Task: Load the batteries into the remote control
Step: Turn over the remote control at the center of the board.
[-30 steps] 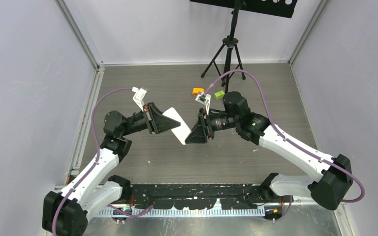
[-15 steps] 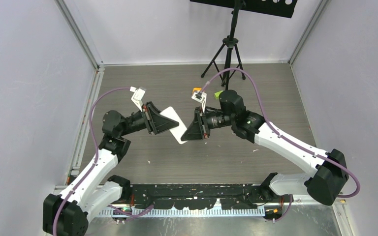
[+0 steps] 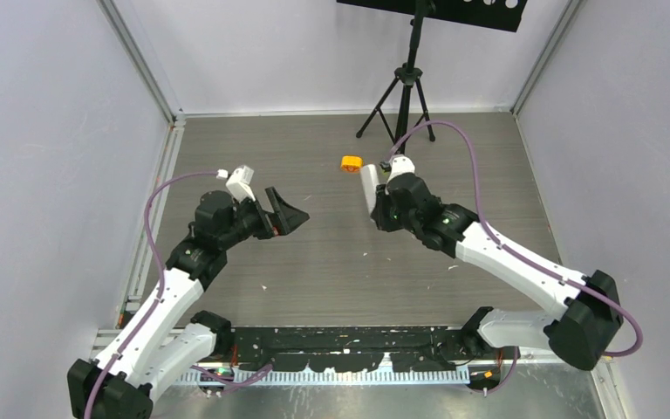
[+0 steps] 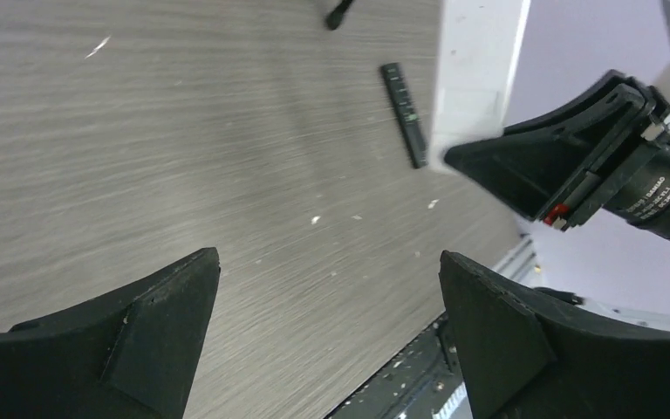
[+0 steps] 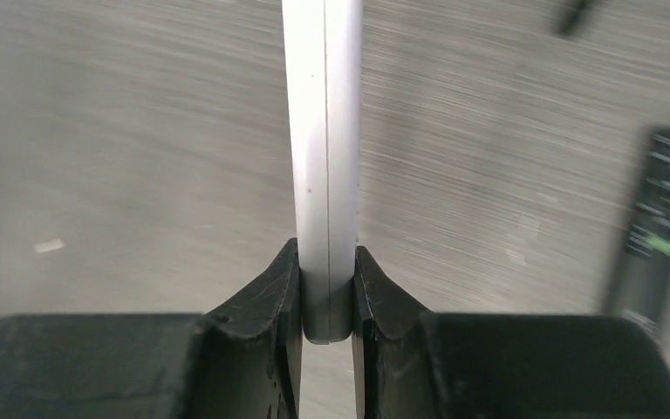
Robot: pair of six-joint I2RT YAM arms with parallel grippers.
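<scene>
While my R fingers [image 5: 266, 297] clamped the white remote [image 5: 323, 131] by its end, L fingers [image 4: 157, 323] stood wide apart over the worktop [image 4: 140, 131].

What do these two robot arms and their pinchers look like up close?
Both arms have white shells with black joints: left arm, right arm. A purple cable loops along each. Each wrist carries a small white camera box. The left gripper and right gripper have matte black, wedge-shaped fingers.
</scene>
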